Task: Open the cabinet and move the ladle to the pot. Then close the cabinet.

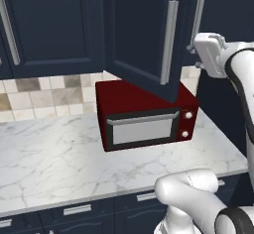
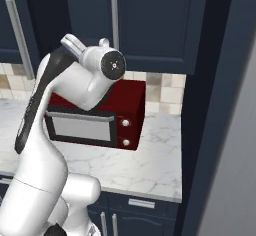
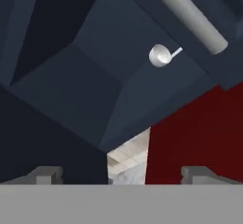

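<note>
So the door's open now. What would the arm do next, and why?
Probably reach into the cabinet toward the ladle. The door stands swung out over the red microwave, the ladle lies inside, and the gripper is open and empty, facing it but not yet near.

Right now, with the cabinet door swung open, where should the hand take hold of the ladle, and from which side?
Probably the thin handle, not the round bowl. The ladle lies inside the open cabinet, bowl turned toward the camera and handle pointing away, so come in through the door opening. The hand is open, with nothing between its fingers.
</note>
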{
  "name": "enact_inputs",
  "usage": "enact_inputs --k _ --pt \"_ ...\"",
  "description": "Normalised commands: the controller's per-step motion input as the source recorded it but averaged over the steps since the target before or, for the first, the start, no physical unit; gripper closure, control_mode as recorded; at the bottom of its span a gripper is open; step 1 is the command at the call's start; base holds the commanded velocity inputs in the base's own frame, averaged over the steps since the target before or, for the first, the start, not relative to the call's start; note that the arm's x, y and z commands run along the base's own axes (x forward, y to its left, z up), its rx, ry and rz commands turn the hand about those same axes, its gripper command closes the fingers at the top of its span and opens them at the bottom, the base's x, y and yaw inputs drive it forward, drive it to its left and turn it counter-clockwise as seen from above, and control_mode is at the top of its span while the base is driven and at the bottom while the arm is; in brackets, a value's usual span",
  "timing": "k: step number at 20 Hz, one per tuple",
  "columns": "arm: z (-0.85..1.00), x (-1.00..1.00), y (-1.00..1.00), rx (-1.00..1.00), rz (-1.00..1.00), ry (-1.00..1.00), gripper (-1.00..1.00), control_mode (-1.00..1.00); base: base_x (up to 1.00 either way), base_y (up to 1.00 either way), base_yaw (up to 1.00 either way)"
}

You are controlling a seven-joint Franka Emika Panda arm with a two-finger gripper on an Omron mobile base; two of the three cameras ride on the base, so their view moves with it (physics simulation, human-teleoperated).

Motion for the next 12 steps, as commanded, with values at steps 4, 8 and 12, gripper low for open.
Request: enact_inputs --k 4,8,12 --pt "-0.02 0.98 0.45 0.22 0.16 0.14 -1.00 -1.00 0.00 0.00 0.00" --pt "-0.06 0.84 0.51 0.20 0.23 0.15 -1.00 -1.00 0.00 0.00 0.00" --pt "-0.11 0.23 0.59 0.13 0.27 0.06 -1.00 -1.00 0.00 0.00 0.00"
